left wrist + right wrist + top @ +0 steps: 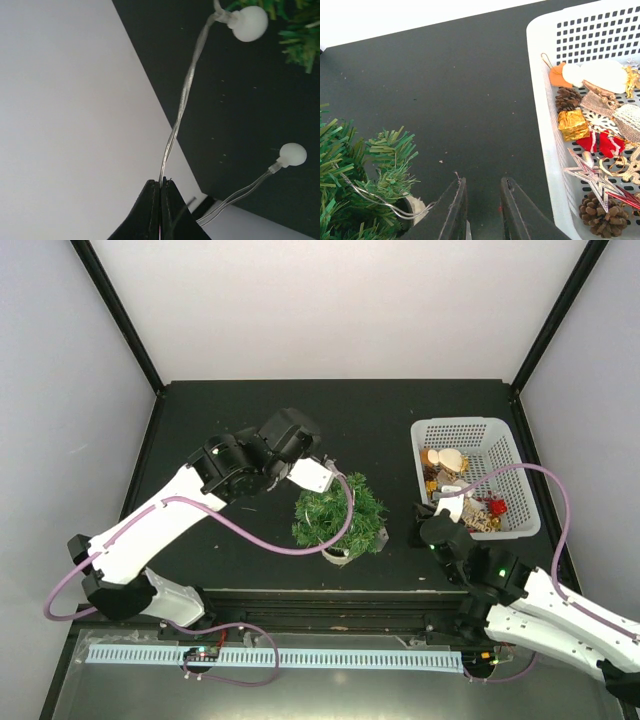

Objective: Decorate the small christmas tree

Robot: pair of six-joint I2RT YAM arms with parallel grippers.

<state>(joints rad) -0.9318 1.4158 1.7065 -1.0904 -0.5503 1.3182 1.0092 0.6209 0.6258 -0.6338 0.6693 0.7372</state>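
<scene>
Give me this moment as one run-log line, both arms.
left gripper: shut on light string | right gripper: open, empty, between tree and basket | ornaments: in basket

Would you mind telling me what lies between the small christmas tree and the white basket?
Bare black tabletop only, shown in the right wrist view, between the small christmas tree and the white basket; the right end effector hangs over that gap.

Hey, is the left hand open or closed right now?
Shut. The left hand has its fingers pressed together on the clear wire of a light string with white bulbs.
</scene>
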